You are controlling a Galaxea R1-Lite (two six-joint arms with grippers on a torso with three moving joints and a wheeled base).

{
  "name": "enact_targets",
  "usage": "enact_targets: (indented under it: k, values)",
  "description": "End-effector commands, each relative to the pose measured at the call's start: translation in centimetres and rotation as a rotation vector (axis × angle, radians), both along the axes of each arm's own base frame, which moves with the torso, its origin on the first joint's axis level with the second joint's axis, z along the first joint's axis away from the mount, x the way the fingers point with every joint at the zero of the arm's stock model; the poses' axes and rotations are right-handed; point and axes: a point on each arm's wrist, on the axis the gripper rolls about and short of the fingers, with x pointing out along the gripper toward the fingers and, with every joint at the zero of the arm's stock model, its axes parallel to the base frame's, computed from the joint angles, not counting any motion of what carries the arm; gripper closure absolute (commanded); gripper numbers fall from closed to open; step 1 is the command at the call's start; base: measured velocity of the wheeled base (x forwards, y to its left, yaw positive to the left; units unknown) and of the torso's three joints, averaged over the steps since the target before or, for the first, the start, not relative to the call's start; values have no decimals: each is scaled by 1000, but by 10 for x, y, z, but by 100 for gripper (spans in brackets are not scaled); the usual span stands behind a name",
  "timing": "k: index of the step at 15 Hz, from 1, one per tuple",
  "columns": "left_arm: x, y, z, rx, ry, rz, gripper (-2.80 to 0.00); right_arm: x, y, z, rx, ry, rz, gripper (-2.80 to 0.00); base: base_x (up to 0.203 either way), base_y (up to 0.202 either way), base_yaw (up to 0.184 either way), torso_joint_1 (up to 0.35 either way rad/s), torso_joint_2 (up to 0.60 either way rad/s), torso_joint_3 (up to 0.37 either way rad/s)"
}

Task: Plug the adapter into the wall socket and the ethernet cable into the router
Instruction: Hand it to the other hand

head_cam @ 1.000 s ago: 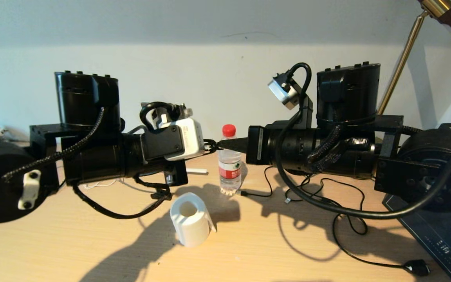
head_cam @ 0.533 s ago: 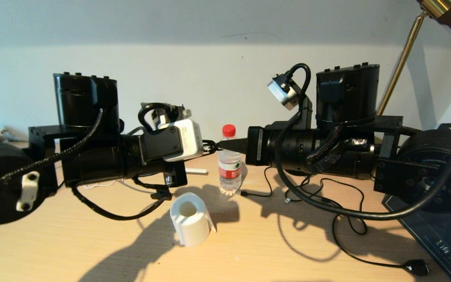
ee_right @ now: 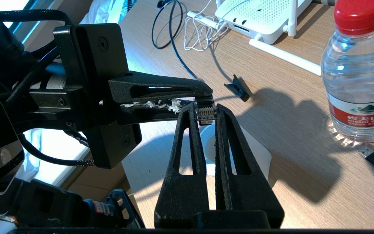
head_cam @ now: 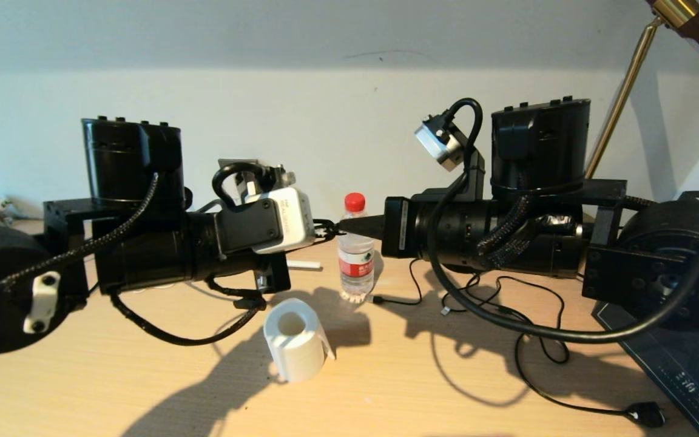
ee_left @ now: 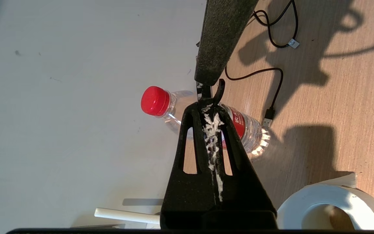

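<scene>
— Above the desk, mid-span: who holds the ethernet cable's connector?
— The right gripper pinches it; the left gripper, pressed together, meets it tip-to-tip.
— The router?
— By the desk's back edge, left arm nearer.

A home desk: wooden top, brass lamp arm, water bottle

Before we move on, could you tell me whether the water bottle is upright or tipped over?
Upright. The water bottle stands on its base on the desk, red cap uppermost, behind the two grippers' meeting tips.
</scene>
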Motion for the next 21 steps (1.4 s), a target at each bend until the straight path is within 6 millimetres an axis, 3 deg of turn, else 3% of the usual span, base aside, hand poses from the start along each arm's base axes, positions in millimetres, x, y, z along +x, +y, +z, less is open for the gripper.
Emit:
enact_targets:
  k: [1,2,3,7,13,17,21]
  values:
    - [-1,0,-1,3,2,-3,0,-6,2,2,8,-4,17,0,0,0,0,0,0,0]
    - [-2,1,0,2,0,-1,0,-7,3,2,7,-2,20,0,0,0,0,0,0,0]
    - [-3,1,-2,5,5,-3,-280,-7,3,2,7,-2,21,0,0,0,0,0,0,0]
    - [-9,5,0,-5,7,-1,-280,-5,4,7,36,16,13,0,0,0,0,0,0,0]
    - [-7,16,24,-74,-115,33,-280,7,-5,8,163,275,-89,0,0,0,0,0,0,0]
    - [10,14,26,-152,-271,-101,-280,24,-25,38,333,558,-167,0,0,0,0,0,0,0]
    - [17,8,17,-167,-321,-188,-280,54,-60,61,528,879,-64,0,0,0,0,0,0,0]
